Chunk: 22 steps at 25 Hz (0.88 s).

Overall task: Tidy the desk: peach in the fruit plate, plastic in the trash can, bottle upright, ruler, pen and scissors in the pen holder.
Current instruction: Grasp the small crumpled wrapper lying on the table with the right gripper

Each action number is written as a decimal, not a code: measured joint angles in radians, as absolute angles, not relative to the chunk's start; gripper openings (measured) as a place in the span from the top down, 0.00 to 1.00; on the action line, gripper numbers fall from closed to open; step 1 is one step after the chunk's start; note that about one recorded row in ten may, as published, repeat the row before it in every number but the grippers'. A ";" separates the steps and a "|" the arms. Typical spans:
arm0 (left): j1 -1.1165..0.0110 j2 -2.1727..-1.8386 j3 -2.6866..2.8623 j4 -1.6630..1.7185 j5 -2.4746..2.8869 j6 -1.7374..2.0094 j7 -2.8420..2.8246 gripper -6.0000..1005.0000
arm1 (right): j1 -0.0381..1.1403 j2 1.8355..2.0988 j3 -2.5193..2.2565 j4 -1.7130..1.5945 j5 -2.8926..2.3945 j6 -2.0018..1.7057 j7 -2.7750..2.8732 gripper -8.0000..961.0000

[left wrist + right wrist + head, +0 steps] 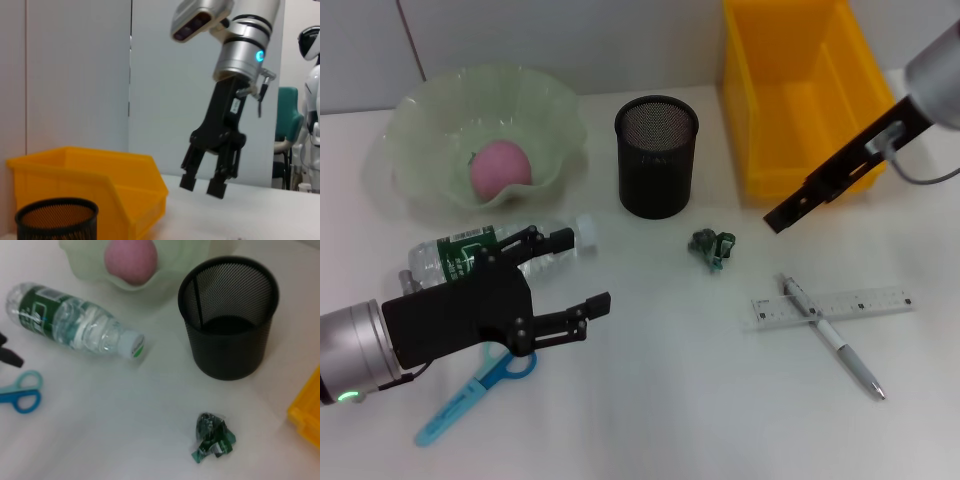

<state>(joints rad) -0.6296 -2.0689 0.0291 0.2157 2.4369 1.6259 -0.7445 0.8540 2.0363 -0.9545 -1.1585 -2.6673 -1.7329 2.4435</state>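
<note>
From the head view, my left gripper [582, 272] hangs released above the lying bottle [495, 252] and scissors [475, 392]; the peach [502, 167] sits in the fruit plate [420, 130]. In the left wrist view, my right gripper [202, 184] is spread open, holding nothing. In the right wrist view, the plastic [212, 437] lies near the pen holder [229, 320].

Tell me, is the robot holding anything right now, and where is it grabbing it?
No, nothing is held. The left tool is open above the lying bottle, not gripping it. The right tool is open too, in the air near the yellow bin.
</note>
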 joint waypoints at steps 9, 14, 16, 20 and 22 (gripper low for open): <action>-0.627 -2.070 0.080 0.206 2.438 1.576 -0.754 0.14 | 0.875 2.055 -1.027 -1.013 -2.674 -1.569 2.454 0.13; -0.633 -2.071 0.083 0.197 2.438 1.566 -0.755 0.14 | 0.878 2.066 -1.061 -0.945 -2.675 -1.467 2.454 0.13; -0.634 -2.071 0.084 0.195 2.439 1.562 -0.755 0.14 | 0.883 2.070 -1.071 -0.914 -2.674 -1.433 2.454 0.13; -0.640 -2.072 0.094 0.191 2.439 1.548 -0.755 0.14 | 0.901 2.074 -1.078 -0.854 -2.671 -1.378 2.453 0.14; -0.640 -2.072 0.095 0.189 2.439 1.546 -0.755 0.14 | 0.913 2.075 -1.085 -0.820 -2.670 -1.350 2.451 0.14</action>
<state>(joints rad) -0.6404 -2.0719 0.0950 0.1888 2.4390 1.5459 -0.7546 0.9135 2.0752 -1.0849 -0.8200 -2.6699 -1.3504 2.4509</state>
